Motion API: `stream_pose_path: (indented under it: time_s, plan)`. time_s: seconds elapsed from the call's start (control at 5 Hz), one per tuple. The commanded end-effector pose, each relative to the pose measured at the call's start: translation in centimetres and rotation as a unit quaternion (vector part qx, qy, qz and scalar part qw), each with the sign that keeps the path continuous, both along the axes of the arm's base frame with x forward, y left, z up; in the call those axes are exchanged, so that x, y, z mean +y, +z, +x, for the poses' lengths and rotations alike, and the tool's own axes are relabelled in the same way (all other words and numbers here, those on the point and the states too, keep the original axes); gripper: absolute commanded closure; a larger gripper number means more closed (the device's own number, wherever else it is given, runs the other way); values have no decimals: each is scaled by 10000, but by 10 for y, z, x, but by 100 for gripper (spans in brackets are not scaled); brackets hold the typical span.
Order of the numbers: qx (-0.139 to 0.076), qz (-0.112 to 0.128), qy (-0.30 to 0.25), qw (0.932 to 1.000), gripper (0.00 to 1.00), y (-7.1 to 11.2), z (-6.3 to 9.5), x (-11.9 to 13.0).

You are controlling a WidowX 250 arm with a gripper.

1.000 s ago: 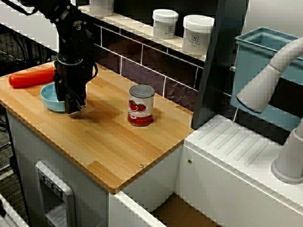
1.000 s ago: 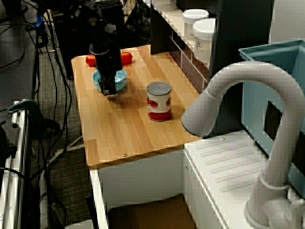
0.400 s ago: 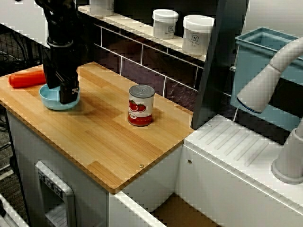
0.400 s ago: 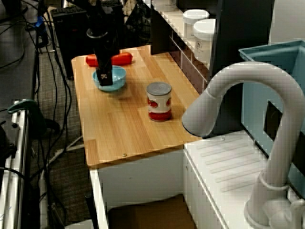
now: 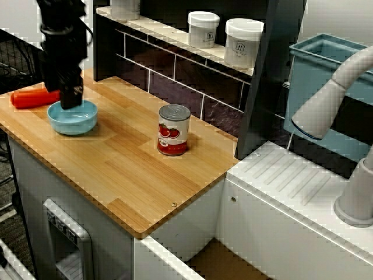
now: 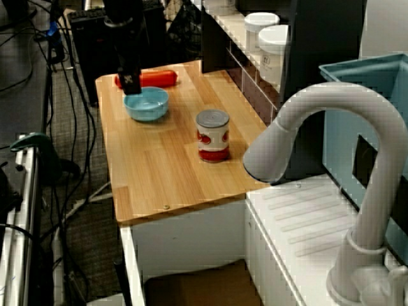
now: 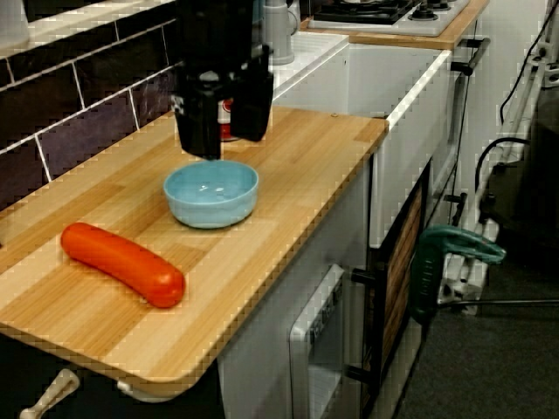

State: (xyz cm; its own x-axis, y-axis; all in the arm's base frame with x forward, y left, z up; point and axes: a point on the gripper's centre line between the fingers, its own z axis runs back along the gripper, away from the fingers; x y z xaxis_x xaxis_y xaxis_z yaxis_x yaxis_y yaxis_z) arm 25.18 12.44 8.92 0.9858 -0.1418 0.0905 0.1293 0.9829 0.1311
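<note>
The black gripper (image 7: 225,147) hangs just above the light blue round bowl (image 7: 211,209), clear of its rim; in the view from the counter's end its two fingers stand apart with a gap between them and nothing held in it. In the view across the counter the gripper (image 5: 70,99) sits over the bowl's (image 5: 76,127) edge on the side away from the can; the view from the sink end puts the gripper (image 6: 131,86) over that same edge of the bowl (image 6: 148,109).

The bowl rests upright on the pale wooden counter (image 5: 128,175), and nothing shows inside it; a long red-orange sausage-shaped piece (image 7: 122,264) lies flat near it, not touching it. A red and white tin can with a tomato label (image 5: 173,129) stands upright well apart from the bowl, toward the sink. Two white lidded jars (image 5: 203,29) stand on the tiled ledge behind; a white tap (image 6: 319,121) curves over the sink end.
</note>
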Motion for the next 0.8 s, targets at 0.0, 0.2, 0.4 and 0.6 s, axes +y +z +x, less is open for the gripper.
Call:
stream_pose_path:
  time_s: [0.0, 0.2, 0.4, 0.6]
  plan:
    - [-347, -36, 25, 9994, 0, 43, -13, 36]
    - [-362, -104, 85, 9993, 0, 48, -16, 52]
    - [-323, -65, 193, 9993, 0, 44, -13, 69]
    - [-438, 28, 357, 9984, 0, 42, -13, 87]
